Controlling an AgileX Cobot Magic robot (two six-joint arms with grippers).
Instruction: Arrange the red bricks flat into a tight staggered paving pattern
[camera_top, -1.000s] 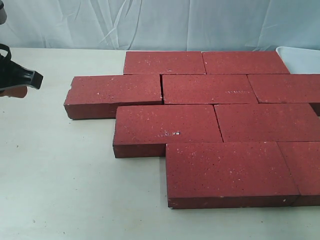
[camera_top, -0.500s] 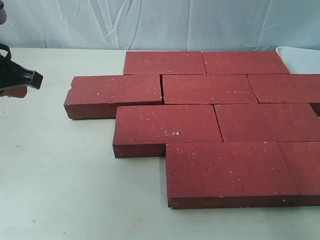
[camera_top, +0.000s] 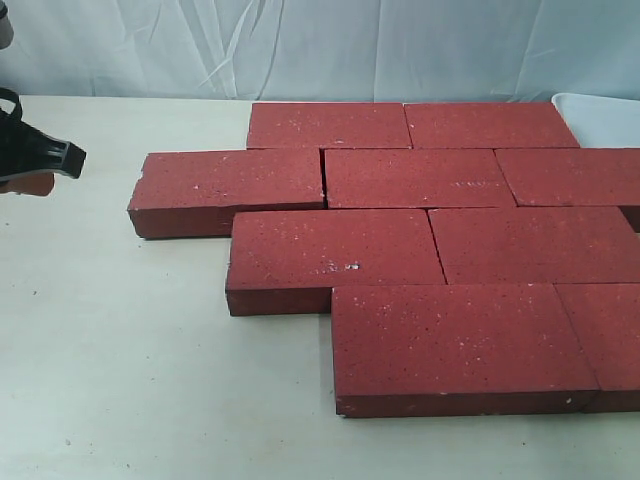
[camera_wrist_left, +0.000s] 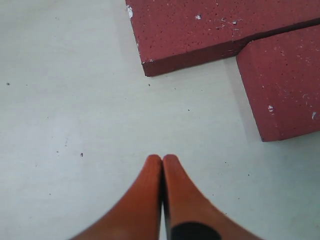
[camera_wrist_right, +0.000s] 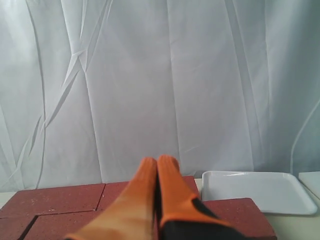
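As far as I can judge, the table (camera_top: 120, 380) carries a nearly finished paving. The red bricks (camera_top: 420, 250) lie flat in four staggered rows across the middle and right of the exterior view. Only the left-end brick (camera_top: 230, 180) of the second row shows a thin dark seam worth closing. My left gripper (camera_wrist_left: 162, 159) and right gripper (camera_wrist_right: 157, 161) are both pinched together, holding nothing.

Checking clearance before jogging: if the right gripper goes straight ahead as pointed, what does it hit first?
Probably the white curtain; the right gripper seems aimed above the red bricks, though depth is unclear.
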